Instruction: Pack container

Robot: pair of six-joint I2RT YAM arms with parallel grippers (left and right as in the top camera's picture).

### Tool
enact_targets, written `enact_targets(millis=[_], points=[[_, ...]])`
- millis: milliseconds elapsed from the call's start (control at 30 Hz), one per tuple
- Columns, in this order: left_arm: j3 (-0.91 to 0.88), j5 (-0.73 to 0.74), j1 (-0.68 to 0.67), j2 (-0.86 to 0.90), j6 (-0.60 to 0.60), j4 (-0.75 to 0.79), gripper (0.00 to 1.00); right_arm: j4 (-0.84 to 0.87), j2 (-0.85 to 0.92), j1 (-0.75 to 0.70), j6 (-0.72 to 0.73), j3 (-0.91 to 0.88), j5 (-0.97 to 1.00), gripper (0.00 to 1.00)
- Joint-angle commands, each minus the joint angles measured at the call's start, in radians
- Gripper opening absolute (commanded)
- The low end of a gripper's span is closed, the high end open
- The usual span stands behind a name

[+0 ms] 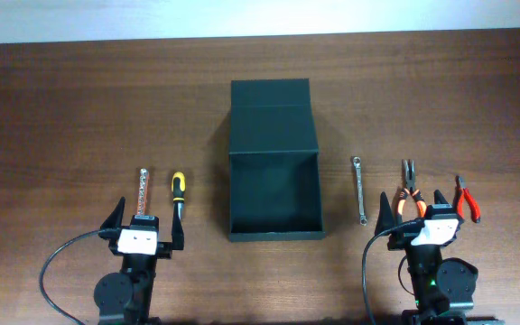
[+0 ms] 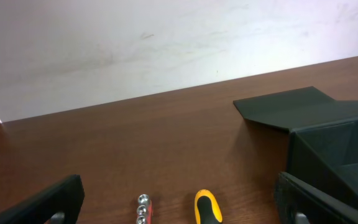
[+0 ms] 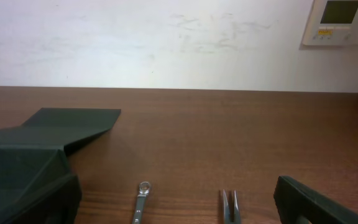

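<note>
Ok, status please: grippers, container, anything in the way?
Left gripper, right gripper open, empty. Container open, flap back, nothing inside. Screwdriver left of it, wrench right; nothing blocks the opening.

You have one dark green-black matte rectangular box (image 1: 271, 104) with a flap lid at centre frame. Left of it, count one yellow-and-black-handled screwdriver (image 1: 177, 194) and one slim chrome tool (image 1: 142, 191). On the right, count one silver wrench (image 1: 359, 190) and two pliers: orange-handled pliers (image 1: 411, 188) and red-handled pliers (image 1: 466, 200).

Left end effector (image 1: 147, 219) and right end effector (image 1: 416, 206) both point forward, jaws wide.
</note>
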Motion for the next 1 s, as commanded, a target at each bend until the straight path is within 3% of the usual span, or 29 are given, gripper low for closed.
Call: enact_targets(millis=[0,133,267,400,500,667,967], points=[[-0.002,-0.007,0.004,-0.008,0.013,-0.006,0.99,-0.006,-0.01,0.005,-0.006,-0.005,-0.003,0.99],[-0.002,-0.007,0.004,-0.008,0.013,-0.006,0.99,-0.006,-0.01,0.005,-0.003,-0.005,-0.004,0.99],[-0.002,-0.007,0.004,-0.008,0.013,-0.006,0.99,0.0,-0.008,0.005,0.258,-0.003,-0.061,0.99],[-0.002,-0.007,0.004,-0.008,0.013,-0.006,0.99,-0.031,-0.008,0.005,0.218,0.051,-0.284,0.99],[-0.002,-0.007,0.004,-0.008,0.013,-0.006,0.99,-0.108,0.01,0.005,0.146,0.156,-0.303,0.99],[-0.002,-0.007,0.004,-0.008,0.013,-0.006,0.99,-0.488,0.303,0.005,0.034,0.488,-0.035,0.99],[-0.002,-0.007,0.004,-0.008,0.013,-0.006,0.99,-0.87,0.985,0.006,0.035,0.972,-0.088,0.99]])
